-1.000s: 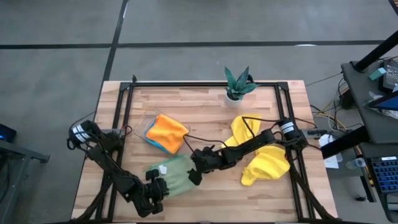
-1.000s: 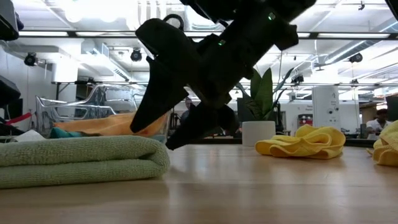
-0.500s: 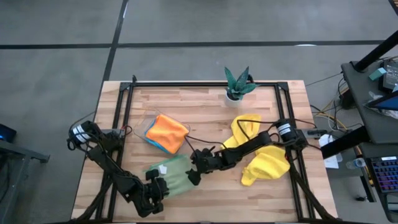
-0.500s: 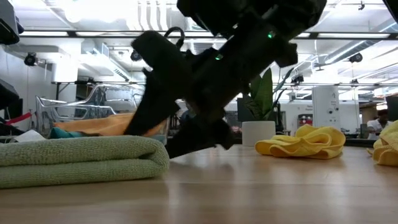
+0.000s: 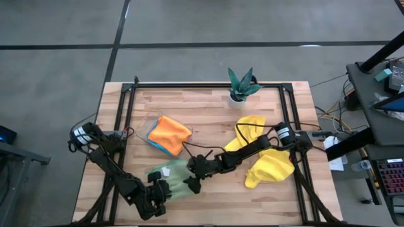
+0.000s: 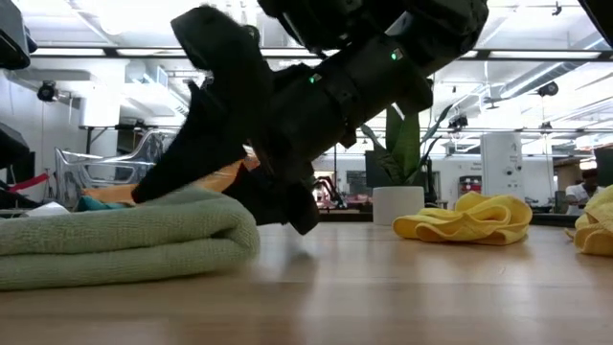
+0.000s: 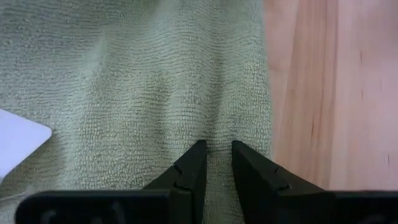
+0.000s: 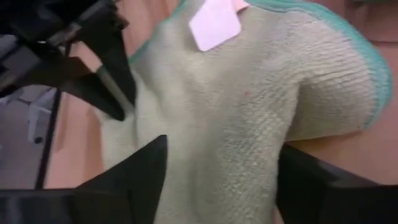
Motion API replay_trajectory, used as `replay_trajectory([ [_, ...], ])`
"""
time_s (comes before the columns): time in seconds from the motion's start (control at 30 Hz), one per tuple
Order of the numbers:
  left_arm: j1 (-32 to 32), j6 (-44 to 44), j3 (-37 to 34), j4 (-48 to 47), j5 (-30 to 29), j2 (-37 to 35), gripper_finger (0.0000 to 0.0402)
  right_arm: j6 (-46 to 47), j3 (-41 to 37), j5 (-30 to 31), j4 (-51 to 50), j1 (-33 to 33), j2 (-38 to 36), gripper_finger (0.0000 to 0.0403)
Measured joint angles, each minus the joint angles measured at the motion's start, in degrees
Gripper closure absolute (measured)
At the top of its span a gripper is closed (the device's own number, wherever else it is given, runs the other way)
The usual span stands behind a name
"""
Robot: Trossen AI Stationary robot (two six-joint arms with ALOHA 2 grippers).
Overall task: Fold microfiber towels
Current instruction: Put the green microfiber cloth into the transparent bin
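Your left gripper (image 5: 165, 191) sits at the near edge of the folded pale green microfiber towel (image 5: 172, 178), and in its wrist view its two dark fingers (image 7: 189, 169) press into the green pile with only a thin pinch of cloth between them, so they are clamped on that towel. A white label (image 7: 18, 141) lies on the green cloth beside them.

Just to the right, your right gripper (image 5: 191, 180) reaches over the green towel's right-hand edge. In its wrist view its fingers (image 8: 134, 165) stand wide apart, with the green cloth bulging between them and nothing gripped. From table height the green towel (image 6: 124, 244) lies as a thick folded pad, with the dark right arm low over its top.

Behind the green towel, toward the far side of the wooden table (image 5: 208, 113), a folded orange microfiber towel (image 5: 169, 132) lies on top of a bright blue towel (image 5: 154, 142), of which only an edge shows.

Right of the green towel, well apart from it, two crumpled yellow microfiber towels lie unfolded: one (image 5: 249, 128) farther back under the right arm, one (image 5: 271, 168) nearer the front.

A small teal-leaved plant in a white pot (image 5: 240, 85) stands at the table's far edge, behind the yellow towels.
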Motion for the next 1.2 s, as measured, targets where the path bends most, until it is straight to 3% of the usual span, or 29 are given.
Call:
replay_trajectory([
  [0.37, 0.0, 0.1, 2.3, -0.5, 2.5, -3.2, 0.0339, -9.9, 0.0, 0.4, -0.2, 0.3, -0.1, 0.0378],
  [0.6, 0.0, 2.1, 2.3, -1.1, 2.6, -10.4, 0.0339, -19.9, 0.0, 1.2, -4.6, 1.9, -1.9, 0.0385],
  [0.8, 0.7, 5.2, 0.7, -0.9, -4.3, -18.1, 0.0330, -33.2, 0.0, 10.4, -7.0, 5.1, -4.3, 0.0386],
  [1.0, 2.8, 9.1, -1.9, -1.4, -7.0, -21.9, 0.0271, -40.4, 0.1, 17.5, -7.2, 7.3, -5.2, 0.0386],
  [1.2, 6.0, 9.2, -4.2, -6.8, -7.2, -22.4, 0.0189, -41.3, 0.1, 19.0, -7.3, 7.7, -5.2, 0.0387],
])
